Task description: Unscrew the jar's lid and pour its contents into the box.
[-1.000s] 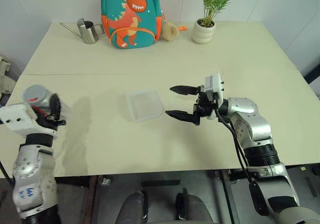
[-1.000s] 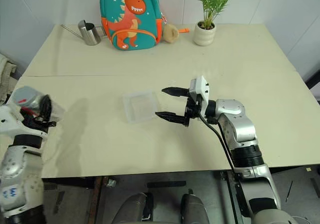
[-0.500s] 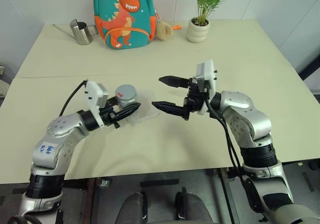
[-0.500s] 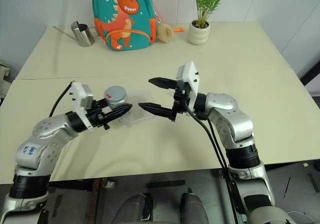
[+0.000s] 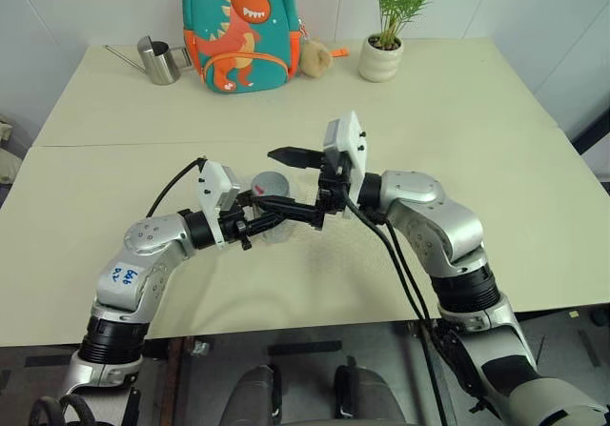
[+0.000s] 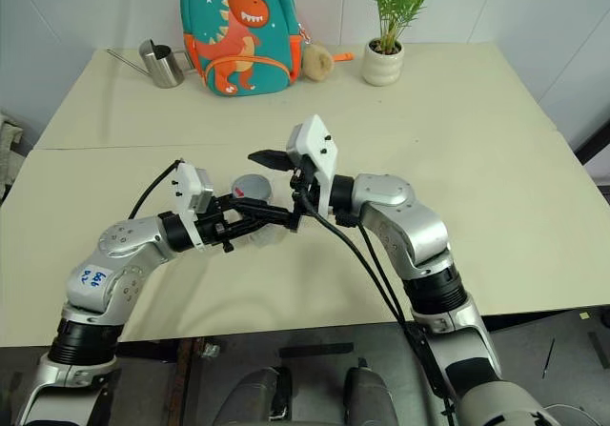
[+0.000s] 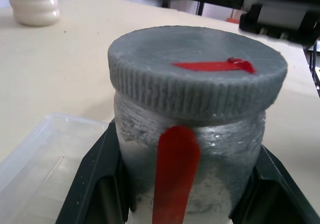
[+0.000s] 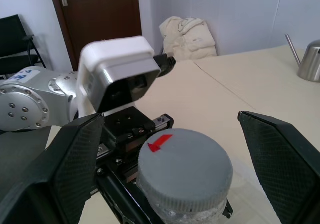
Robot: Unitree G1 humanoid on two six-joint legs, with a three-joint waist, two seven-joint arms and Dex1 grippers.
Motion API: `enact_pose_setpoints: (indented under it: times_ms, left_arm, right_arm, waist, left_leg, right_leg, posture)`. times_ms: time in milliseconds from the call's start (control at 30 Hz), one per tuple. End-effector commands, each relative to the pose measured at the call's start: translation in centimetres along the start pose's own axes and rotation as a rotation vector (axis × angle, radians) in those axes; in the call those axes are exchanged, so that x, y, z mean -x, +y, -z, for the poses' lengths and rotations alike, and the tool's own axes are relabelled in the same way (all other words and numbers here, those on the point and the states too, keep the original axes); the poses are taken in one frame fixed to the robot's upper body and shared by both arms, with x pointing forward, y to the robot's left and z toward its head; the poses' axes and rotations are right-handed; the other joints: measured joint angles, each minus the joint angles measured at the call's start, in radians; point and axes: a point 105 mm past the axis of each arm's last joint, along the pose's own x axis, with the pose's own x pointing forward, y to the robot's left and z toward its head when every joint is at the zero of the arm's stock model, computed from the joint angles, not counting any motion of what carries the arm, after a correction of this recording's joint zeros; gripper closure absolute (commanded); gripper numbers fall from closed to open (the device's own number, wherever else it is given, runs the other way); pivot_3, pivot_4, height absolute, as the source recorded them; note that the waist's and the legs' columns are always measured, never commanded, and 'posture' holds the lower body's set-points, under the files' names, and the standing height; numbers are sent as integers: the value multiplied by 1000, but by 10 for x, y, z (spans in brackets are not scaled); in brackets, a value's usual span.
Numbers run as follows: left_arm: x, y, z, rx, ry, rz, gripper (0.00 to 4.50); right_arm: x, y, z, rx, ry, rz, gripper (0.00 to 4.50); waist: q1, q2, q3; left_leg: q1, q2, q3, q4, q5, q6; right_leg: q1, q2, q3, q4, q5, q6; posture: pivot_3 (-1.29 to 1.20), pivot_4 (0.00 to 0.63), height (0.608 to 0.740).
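My left gripper (image 5: 265, 213) is shut on the jar (image 7: 210, 156), a small see-through jar with a red strip on its side, held upright above the middle of the table. The grey ribbed lid (image 7: 195, 78) with a red mark sits on the jar. My right gripper (image 5: 269, 177) is open and reaches in from the right, one finger (image 8: 75, 159) on each side of the lid, apart from it. The clear box (image 7: 40, 164) lies on the table just beneath and beside the jar. The contents cannot be made out through the cloudy wall.
Along the table's far edge stand a steel watering can (image 5: 167, 61), a dinosaur backpack (image 5: 238, 30), a small plush toy (image 5: 315, 56) and a potted plant (image 5: 384, 56). A chair and a door show beyond the table in the right wrist view.
My left arm swung the jar from the table's left edge to the centre, over the box. My right gripper moved left and now straddles the lid. The head camera also shifted.
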Motion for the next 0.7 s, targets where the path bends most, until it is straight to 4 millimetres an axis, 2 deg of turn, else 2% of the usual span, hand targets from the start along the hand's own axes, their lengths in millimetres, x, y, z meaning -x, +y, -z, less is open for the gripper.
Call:
enact_pose_setpoints:
  times_ms: [33, 400, 500, 633, 700]
  left_arm:
    - [-2, -5, -22, -77, -61, 18, 2578]
    - [-3, -6, -24, -76, -74, 18, 2578]
    - [-2, -6, -25, -76, -75, 12, 2578]
    - [-1, -7, -24, -78, -68, 18, 2578]
    - [0, -7, -23, -77, -65, 19, 2578]
  right_arm:
    - [-3, 1, -10, 24, -27, -9, 0]
    - [-5, 0, -9, 8, -41, -10, 0]
    - [-4, 0, -6, 9, -38, -17, 578]
    - [-3, 1, -8, 7, -57, -24, 1942]
    - [-3, 1, -9, 7, -69, -30, 1952]
  waist:
    - [0, 0, 0]
    - [-1, 0, 0]
    - [0, 0, 0]
    - [-1, 0, 0]
    - [0, 0, 0]
  left_leg:
    - [0, 0, 0, 0, 0, 0]
    - [0, 0, 0, 0, 0, 0]
    - [0, 0, 0, 0, 0, 0]
    - [0, 0, 0, 0, 0, 0]
    - [0, 0, 0, 0, 0, 0]
  right_leg:
    - [0, 0, 0, 0, 0, 0]
    - [0, 0, 0, 1, 0, 0]
    - [0, 0, 0, 1, 0, 0]
    - [0, 0, 0, 1, 0, 0]
    - [0, 0, 0, 1, 0, 0]
  posture:
    - [0, 150, 740]
    - [0, 150, 740]
    - [0, 150, 740]
    - [0, 150, 740]
    - [0, 150, 740]
